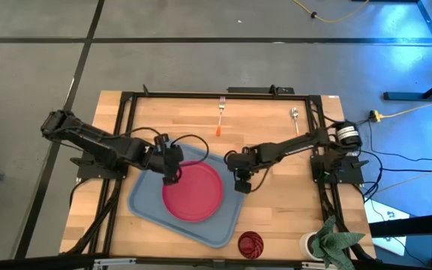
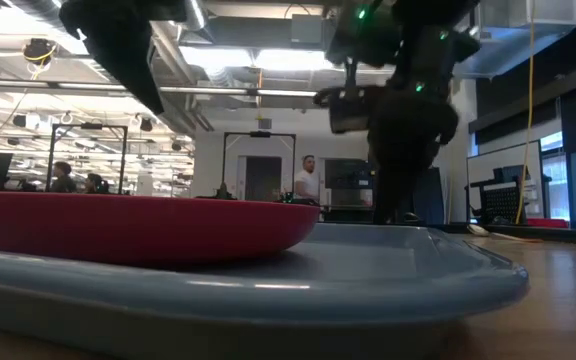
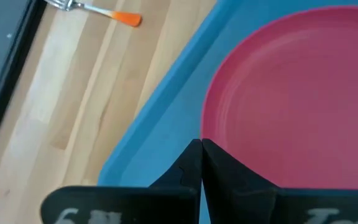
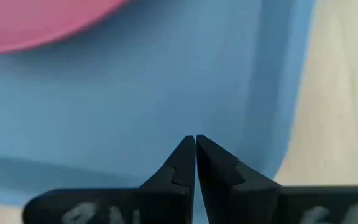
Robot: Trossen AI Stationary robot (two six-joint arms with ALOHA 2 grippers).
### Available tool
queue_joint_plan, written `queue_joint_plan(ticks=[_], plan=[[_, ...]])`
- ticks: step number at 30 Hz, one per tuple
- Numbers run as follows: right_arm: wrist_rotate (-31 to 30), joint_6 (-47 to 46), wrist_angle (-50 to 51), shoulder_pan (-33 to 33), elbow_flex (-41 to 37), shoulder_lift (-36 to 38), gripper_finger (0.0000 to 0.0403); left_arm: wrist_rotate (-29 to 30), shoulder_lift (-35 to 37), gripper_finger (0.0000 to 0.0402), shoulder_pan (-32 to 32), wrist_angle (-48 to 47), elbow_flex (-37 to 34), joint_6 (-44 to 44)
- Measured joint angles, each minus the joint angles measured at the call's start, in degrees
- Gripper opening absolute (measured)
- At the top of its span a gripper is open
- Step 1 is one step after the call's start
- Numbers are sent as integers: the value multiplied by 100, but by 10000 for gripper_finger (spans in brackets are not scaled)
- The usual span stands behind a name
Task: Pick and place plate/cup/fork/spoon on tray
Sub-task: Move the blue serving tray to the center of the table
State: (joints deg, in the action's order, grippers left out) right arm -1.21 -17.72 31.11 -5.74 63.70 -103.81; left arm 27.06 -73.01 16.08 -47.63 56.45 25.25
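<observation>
Resting on the tray [image 1: 145, 202], the plate [image 1: 193, 191] is done; cup [image 1: 250, 243], fork [image 1: 220, 114] and spoon [image 1: 295, 118] wait on the table; left gripper [image 1: 172, 174] and right gripper [image 1: 242, 184] hover closed, empty.

my two arms are dark, jointed, strung with black cables; my fingers [image 3: 225, 177] are black wedges with stepped, notched inner edges.

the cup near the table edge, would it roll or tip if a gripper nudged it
The cup looks small and round, so it is probably light and would likely slide or tip under a sideways nudge. It stands close to the table's near edge, so a push that way might send it off. Its ribbed look may help grip.
</observation>
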Motion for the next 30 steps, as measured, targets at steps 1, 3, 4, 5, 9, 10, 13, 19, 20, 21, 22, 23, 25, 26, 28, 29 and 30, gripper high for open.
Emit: queue_joint_plan(ticks=[1,3,4,5,9,10,13,19,20,21,22,23,25,26,28,29,30], plan=[[-6,2,-11,69,0,-46,21,6,0,0,11,-20,0,18],[-15,39,-2,198,0,-120,21,55,0,0,34,-48,0,18],[-14,85,9,257,0,-155,21,60,0,0,35,-36,0,18],[-14,148,-13,313,0,-188,21,66,0,0,35,-38,0,18],[25,305,-35,513,7,-293,21,76,0,0,37,-40,0,16],[32,328,-33,555,11,-301,21,76,0,0,37,-40,0,16],[-13,462,-16,673,11,-304,21,77,0,0,37,-40,0,16],[-115,642,19,879,9,-304,21,78,0,0,37,-39,-2,13],[-247,644,38,913,9,-304,21,78,0,0,37,-38,-2,13],[-385,645,75,950,9,-304,21,79,0,0,37,-39,-2,13],[-520,645,121,985,9,-304,21,78,0,0,37,-39,-2,16],[-667,642,162,1019,6,-304,21,78,0,0,37,-38,-2,16],[-951,618,215,1078,2,-304,21,78,0,0,37,-38,-2,16],[-1089,597,225,1103,2,-304,21,78,0,0,37,-38,-2,16],[-1365,597,225,1158,2,-304,21,78,0,0,37,-38,-2,16],[-1467,599,227,1191,2,-304,21,78,0,0,37,-38,-2,16],[-1533,607,226,1220,2,-304,21,78,0,0,37,-38,-2,18]])
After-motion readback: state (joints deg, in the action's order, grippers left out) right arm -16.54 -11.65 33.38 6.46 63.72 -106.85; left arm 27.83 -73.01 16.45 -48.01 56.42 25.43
